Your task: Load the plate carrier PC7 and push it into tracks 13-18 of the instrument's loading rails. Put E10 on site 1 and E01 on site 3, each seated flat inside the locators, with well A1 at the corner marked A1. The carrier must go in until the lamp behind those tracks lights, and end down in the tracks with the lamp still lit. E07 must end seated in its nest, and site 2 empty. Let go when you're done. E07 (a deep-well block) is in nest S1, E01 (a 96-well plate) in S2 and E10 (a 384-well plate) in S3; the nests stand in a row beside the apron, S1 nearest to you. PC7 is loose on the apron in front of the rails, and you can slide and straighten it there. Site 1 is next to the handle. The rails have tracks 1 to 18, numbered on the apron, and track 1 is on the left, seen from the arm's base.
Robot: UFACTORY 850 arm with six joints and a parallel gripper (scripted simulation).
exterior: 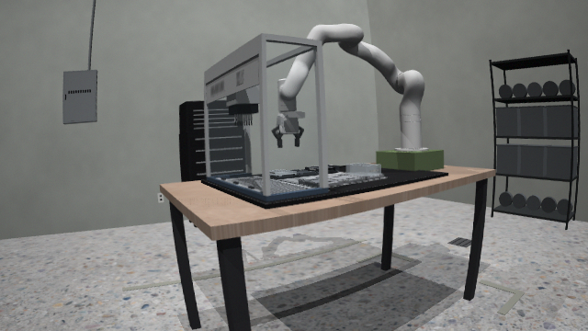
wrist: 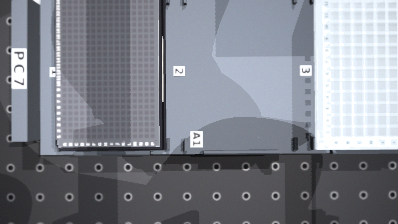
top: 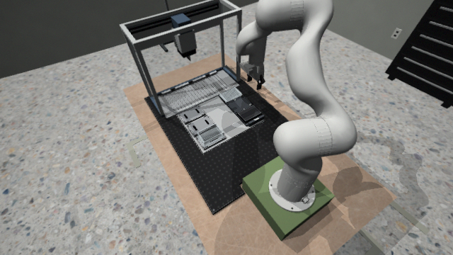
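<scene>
The carrier PC7 [top: 244, 106] lies on the apron in front of the right end of the rails [top: 198, 93]. In the wrist view its handle [wrist: 20, 75] is at the left. The fine-grid 384-well plate E10 [wrist: 107, 75] sits on site 1, in shadow. Site 2 [wrist: 235, 75] is bare, with an A1 mark at its edge. The white 96-well plate E01 [wrist: 360, 75] sits on site 3 and also shows in the top view [top: 230, 94]. The deep-well block E07 [top: 211, 136] sits in the nearest nest. My gripper [top: 260, 83] is open and empty, high above the carrier [exterior: 287, 138].
Two bare nests [top: 202, 124] [top: 191, 115] stand behind E07. The instrument frame [top: 180, 42] with its pipetting head [top: 185, 42] stands over the rails. The perforated black board [wrist: 200, 190] runs along the carrier's side. I see no lamp.
</scene>
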